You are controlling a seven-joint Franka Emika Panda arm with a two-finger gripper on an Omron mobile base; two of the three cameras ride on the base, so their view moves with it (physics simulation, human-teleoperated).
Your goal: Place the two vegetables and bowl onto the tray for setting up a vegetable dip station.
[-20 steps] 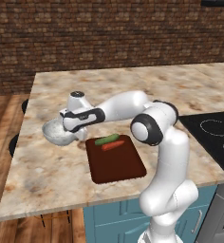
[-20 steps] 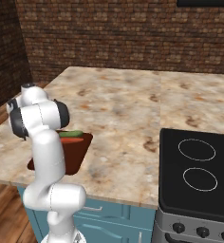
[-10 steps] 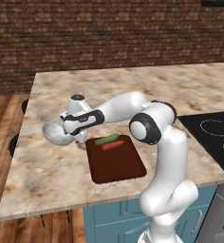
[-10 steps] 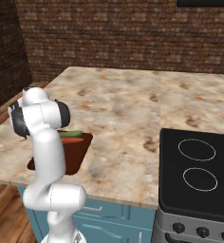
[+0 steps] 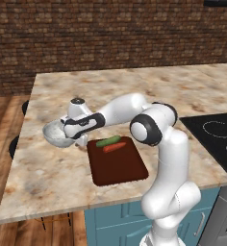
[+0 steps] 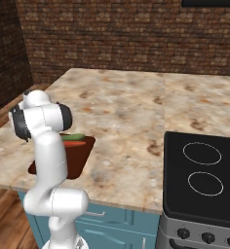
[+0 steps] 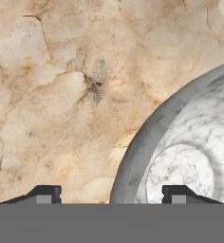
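The silvery-grey bowl (image 5: 54,135) with its speckled inside (image 7: 190,156) rests on the counter just left of the dark reddish-brown tray (image 5: 118,166). On the tray's far end lie the green cucumber (image 5: 108,141) and the orange-red carrot (image 5: 114,147), side by side; both also show beside the arm, the cucumber (image 6: 74,137) above the carrot (image 6: 73,144) on the tray (image 6: 79,161). My gripper (image 5: 71,138) hangs open, low over the bowl's right rim. In the hand view the gripper (image 7: 112,194) straddles that rim, one fingertip (image 7: 180,193) inside the bowl and one outside.
A black stovetop (image 5: 216,134) (image 6: 204,165) takes up the counter's right end. The marbled counter (image 5: 149,86) runs back to a brick wall. A dark stool (image 5: 14,146) stands past the counter's left edge.
The hand has sunk a little lower onto the bowl's rim. Bowl, tray and vegetables have not moved.
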